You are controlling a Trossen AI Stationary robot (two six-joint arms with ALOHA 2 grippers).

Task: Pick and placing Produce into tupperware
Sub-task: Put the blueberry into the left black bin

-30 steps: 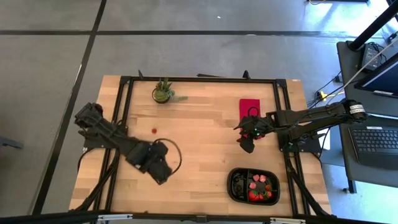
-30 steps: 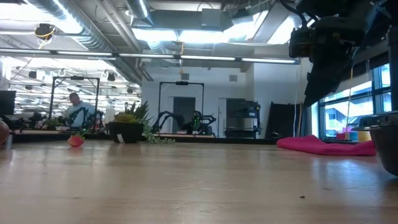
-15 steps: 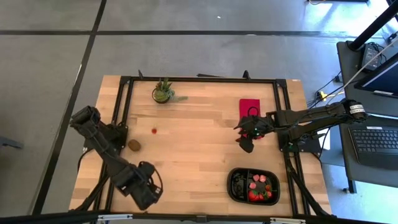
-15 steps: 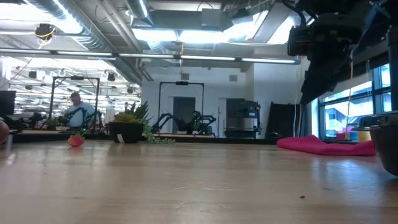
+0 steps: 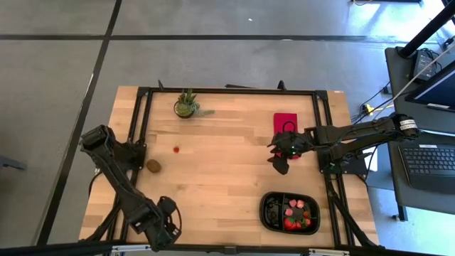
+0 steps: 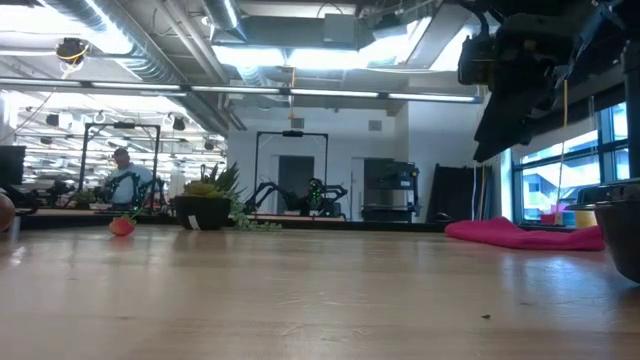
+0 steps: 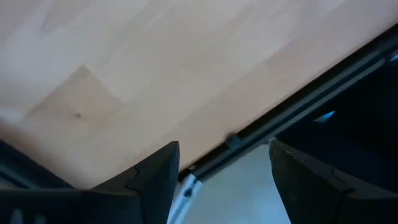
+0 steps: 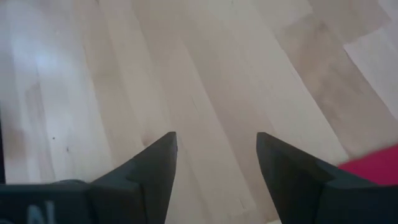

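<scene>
- The tupperware [image 5: 289, 212], a black oval tray with two compartments, sits on the tabletop [image 5: 227, 178] near its front edge on the right arm's side. It lies well below the right claw in the high view and well apart from the left claw.
- Several red strawberry pieces [image 5: 296, 215] lie inside the tray, mostly in one compartment; the finer sorting is too small to tell.
- A brown kiwi-like oval [image 5: 153, 166] lies loose on the tabletop, toward the left arm's base and apart from the left claw.
- A small red fruit piece [image 5: 176, 150] lies on the wood beyond the oval, well apart from both claws; the low view shows it too [image 6: 121, 226].
- The right claw [image 5: 280, 166] hangs above the tabletop just beside the red cloth [image 5: 285, 121]. Its fingers [image 8: 152, 174] are spread and grasp nothing; only bare wood and a corner of the cloth show between them.
- The left claw [image 5: 165, 229] is at the front left edge of the tabletop. Its fingers [image 7: 155, 180] are released and empty, over the edge and the dark frame rail.
- A potted green plant [image 5: 186, 105] stands at the far edge, well away from both claws.
</scene>
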